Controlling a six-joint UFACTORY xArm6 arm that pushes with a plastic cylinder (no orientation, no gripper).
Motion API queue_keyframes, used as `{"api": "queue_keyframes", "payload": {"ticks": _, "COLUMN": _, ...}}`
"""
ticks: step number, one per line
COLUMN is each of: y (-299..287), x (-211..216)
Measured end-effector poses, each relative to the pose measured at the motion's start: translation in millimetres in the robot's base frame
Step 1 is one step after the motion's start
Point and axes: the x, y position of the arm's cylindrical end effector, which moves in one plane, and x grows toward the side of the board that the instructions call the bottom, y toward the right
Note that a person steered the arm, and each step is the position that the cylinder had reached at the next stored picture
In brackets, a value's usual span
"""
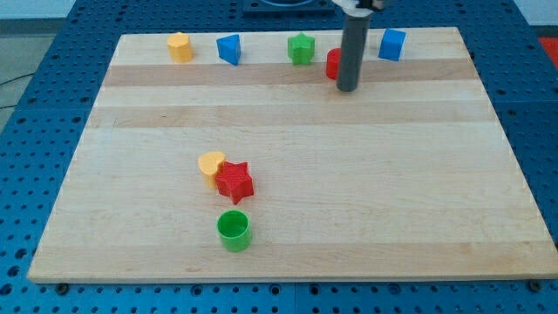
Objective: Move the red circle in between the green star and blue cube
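In the camera view, my tip point(347, 88) stood against the red circle point(333, 64), touching it at about its four o'clock side, so that the rod hid the circle's right half. The circle lay near the view's top, in the gap between the green star point(302, 48) at its ten o'clock and the blue cube point(392, 44) at its two o'clock, though a little below the line joining them; I judged the task nearly done, with perhaps a small nudge toward twelve o'clock left. The tip's place below and right of the circle suited such a push. There was no gripper to speak of: the arm ended in a plain dark rod, coming down nearly upright from the view's top edge, with nothing spread or pinched. Along the same top row sat a blue triangle point(229, 49) and a yellow block point(180, 46), well apart from the work. Toward seven o'clock of the board point(418, 192), a yellow heart point(210, 163) touched a red star point(234, 181), with a green cylinder point(233, 229) just below them, all untouched and well clear of the tip.
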Motion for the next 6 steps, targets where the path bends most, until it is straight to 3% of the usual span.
{"api": "queue_keyframes", "payload": {"ticks": 4, "y": -40.8, "x": -20.2}}
{"api": "queue_keyframes", "payload": {"ticks": 6, "y": -4.1, "x": -35.2}}
